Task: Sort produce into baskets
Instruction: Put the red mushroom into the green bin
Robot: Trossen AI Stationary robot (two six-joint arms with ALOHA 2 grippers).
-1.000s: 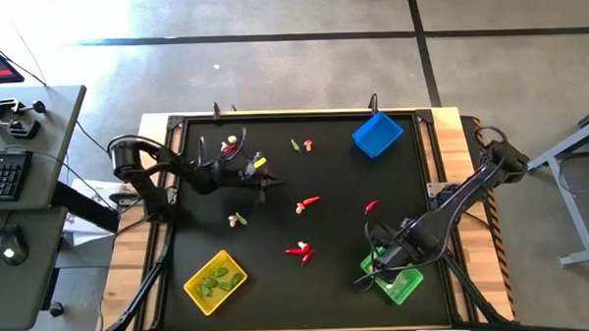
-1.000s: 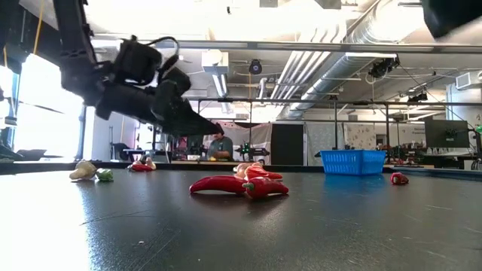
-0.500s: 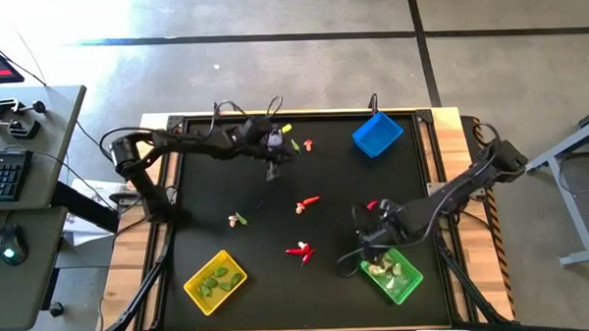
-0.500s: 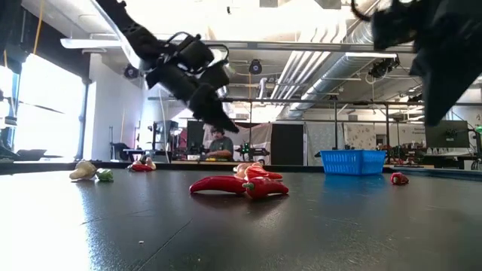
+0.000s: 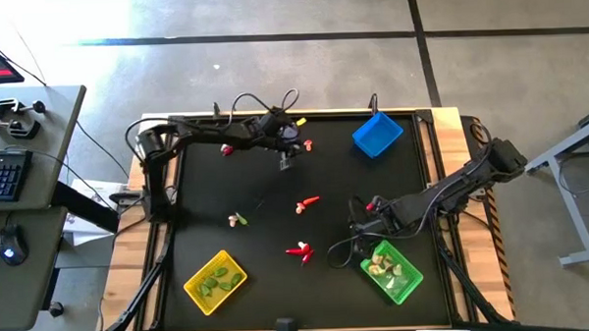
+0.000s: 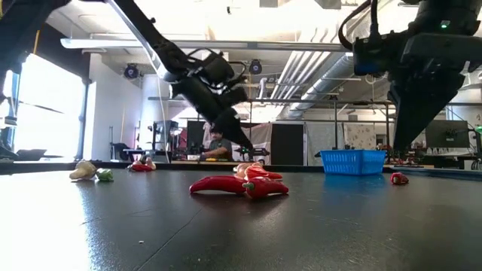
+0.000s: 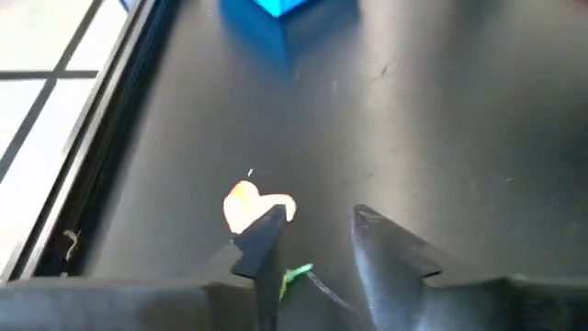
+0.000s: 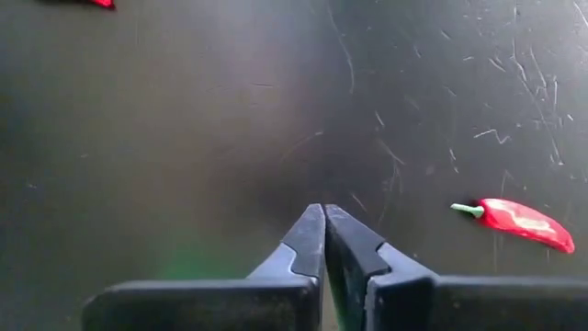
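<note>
Your left gripper [image 5: 287,162] hangs over the far part of the table [image 5: 207,188], its fingers [image 7: 262,241] apart with nothing between them. Seen from its wrist, a whitish-pink bulb [image 7: 255,204] lies on the mat just past one fingertip, and a small green pod [image 7: 294,274] lies between the two fingers, closer in. From above, that pair sits beside the gripper toward the blue basket [image 5: 377,135], which stands at the far right corner.

Your right gripper [image 5: 360,236] hovers near the middle right of the table, just beside the green basket [image 5: 392,271]. Its fingers [image 8: 310,237] are pressed together and hold nothing. Its wrist camera shows a red chili [image 8: 519,222] lying on the mat off to one side, apart from the fingertips.

The green basket, at the near right, holds a few whitish bulbs. The yellow basket [image 5: 216,281], at the near left, holds several green pods.

Loose produce remains on the mat. One bulb [image 5: 229,148] lies under the left arm near the far edge. A bulb with a green pod [image 5: 237,221] lies left of centre. A red chili with a bulb [image 5: 307,202] lies at the centre. A pair of red chilies [image 5: 300,251] lies nearer the front. One small red piece [image 5: 373,207] lies just by the right arm.
</note>
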